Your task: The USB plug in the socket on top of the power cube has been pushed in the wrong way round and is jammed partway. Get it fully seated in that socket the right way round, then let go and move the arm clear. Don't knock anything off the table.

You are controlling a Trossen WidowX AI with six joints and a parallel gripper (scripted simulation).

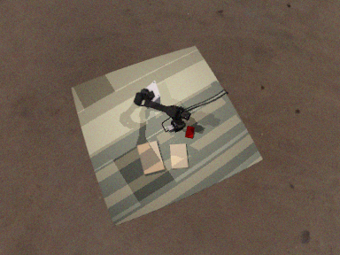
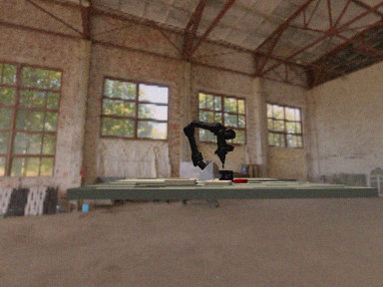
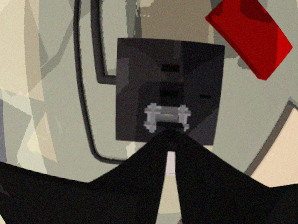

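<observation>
Above dark square power cube [image 3: 168, 92] on striped tabletop [image 1: 111, 128]: black parallel-jaw gripper [image 3: 170, 137] clamped on silver metal USB plug [image 3: 166, 116], held at cube's top socket. Red flat block [image 3: 250, 31] nearby, apart.

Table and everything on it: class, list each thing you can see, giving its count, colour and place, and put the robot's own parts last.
Table: one, striped in green-grey and cream, standing on a brown floor.
Cube: one, black, square top, directly under the claw.
Plug: one, silvery metal, at the socket on top of the cube, at the claw's tips.
Cables: two, black, curving past the cube's side and off across the table.
Block: one, red, flat on the table just beside the cube, not touching it.
Boards: two, pale tan, side by side near the table's middle.
White piece: one, by the arm's base; what it is cannot be told.
Arm: one, black, bent over the cube.
Claw: one, black, shut on the plug.
</observation>
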